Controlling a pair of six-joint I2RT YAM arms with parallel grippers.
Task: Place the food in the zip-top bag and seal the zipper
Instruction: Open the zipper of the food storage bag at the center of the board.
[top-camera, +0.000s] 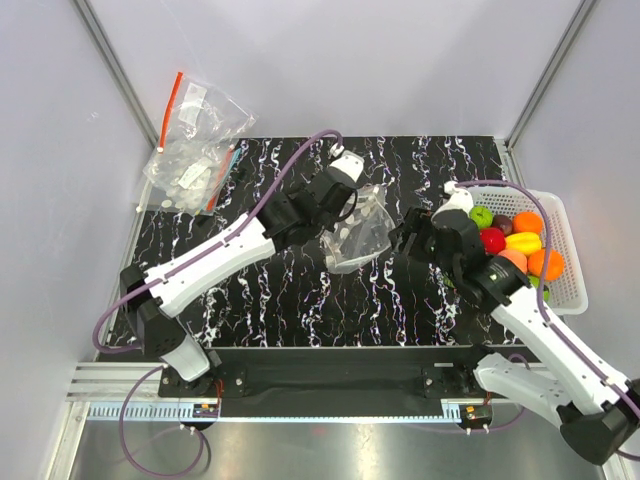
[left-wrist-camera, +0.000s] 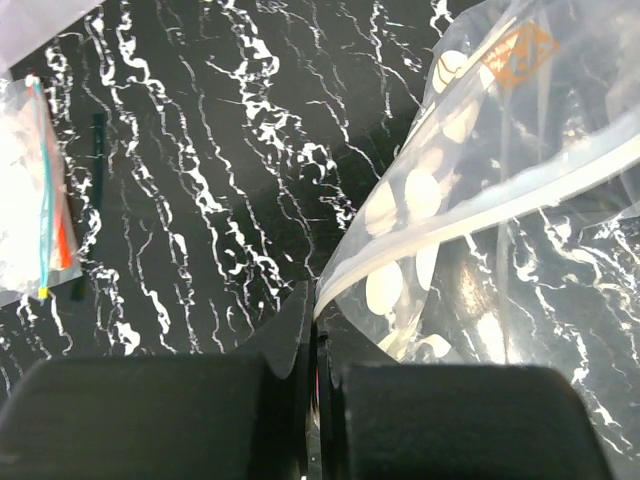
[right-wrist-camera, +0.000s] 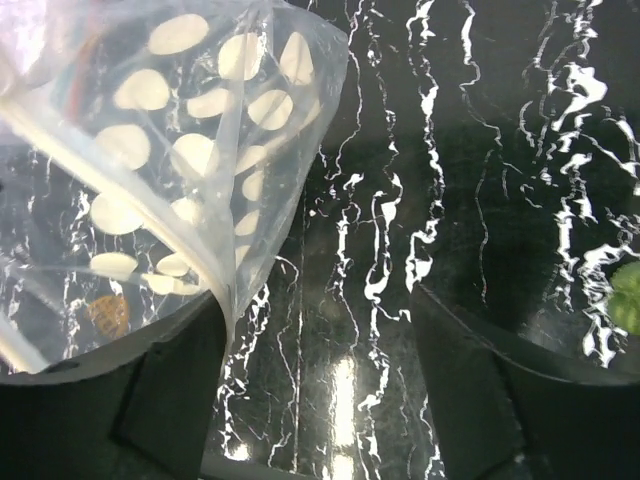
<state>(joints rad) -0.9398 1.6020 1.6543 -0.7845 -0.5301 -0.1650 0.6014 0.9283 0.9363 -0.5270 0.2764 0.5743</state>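
The dotted zip-top bag (top-camera: 360, 232) hangs above the middle of the black marbled table. My left gripper (top-camera: 343, 208) is shut on its edge; in the left wrist view the jaws (left-wrist-camera: 318, 325) pinch the end of the pale zipper (left-wrist-camera: 500, 205), and the bag (left-wrist-camera: 440, 190) spreads away to the right. My right gripper (top-camera: 408, 236) stands open just right of the bag. In the right wrist view the gripper (right-wrist-camera: 315, 330) has only table between its fingers, and the bag (right-wrist-camera: 180, 150) with its zipper (right-wrist-camera: 120, 190) drapes against the left finger (right-wrist-camera: 170, 380). The food (top-camera: 515, 240) sits in the white basket.
The white basket (top-camera: 572, 250) stands at the table's right edge, beside my right arm. A green piece (right-wrist-camera: 628, 300) shows at the right edge of the right wrist view. Other clear bags with a red strip (top-camera: 195, 140) lie at the back left, partly on the mat. Pale walls surround the table.
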